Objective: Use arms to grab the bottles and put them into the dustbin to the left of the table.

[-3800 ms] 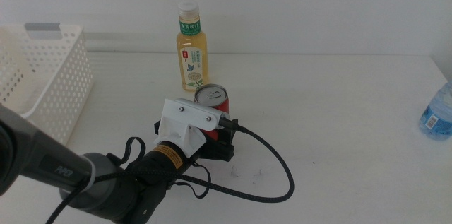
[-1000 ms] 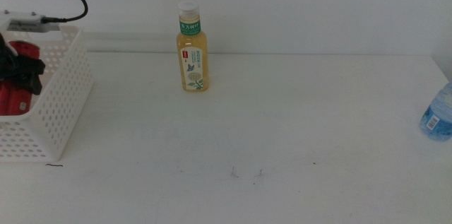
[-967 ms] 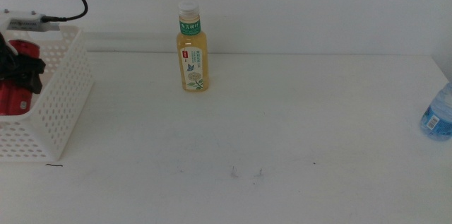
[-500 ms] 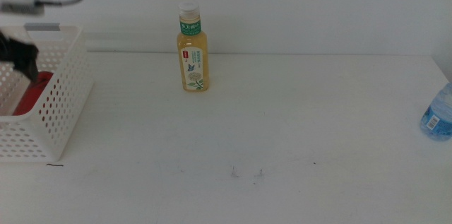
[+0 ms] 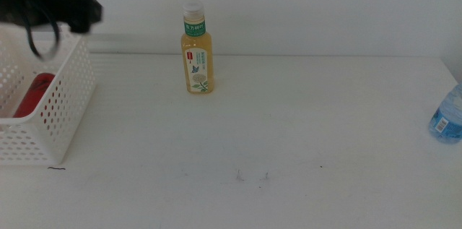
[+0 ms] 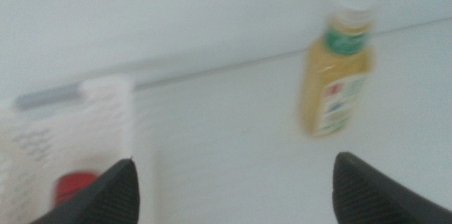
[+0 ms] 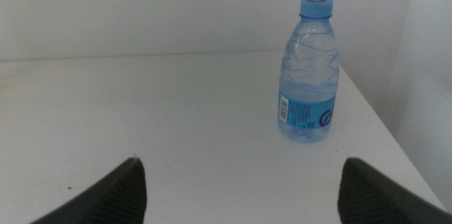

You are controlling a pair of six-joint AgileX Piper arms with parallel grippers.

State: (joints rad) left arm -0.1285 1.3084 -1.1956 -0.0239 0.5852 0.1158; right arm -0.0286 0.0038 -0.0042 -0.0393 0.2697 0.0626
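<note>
The red soda can (image 5: 32,93) lies inside the white dustbin (image 5: 68,92) at the table's left; it also shows in the left wrist view (image 6: 73,186). My left gripper (image 5: 83,11) is a blurred dark shape above the dustbin's far right corner. In the left wrist view it (image 6: 236,197) is open and empty. The yellow tea bottle (image 5: 196,50) stands upright at the back middle, and also shows in the left wrist view (image 6: 337,68). The clear blue-capped water bottle (image 5: 447,117) stands at the right edge. My right gripper (image 7: 244,197) is open, a little short of the water bottle (image 7: 309,75).
The white table (image 5: 289,135) has a few small dark marks (image 5: 251,177) near the front middle. A white wall runs behind the table. The table's right edge (image 7: 374,121) lies close beside the water bottle.
The left gripper carried the red can from the table's middle over the dustbin, let it go inside, then rose and swung right, above the dustbin's corner.
</note>
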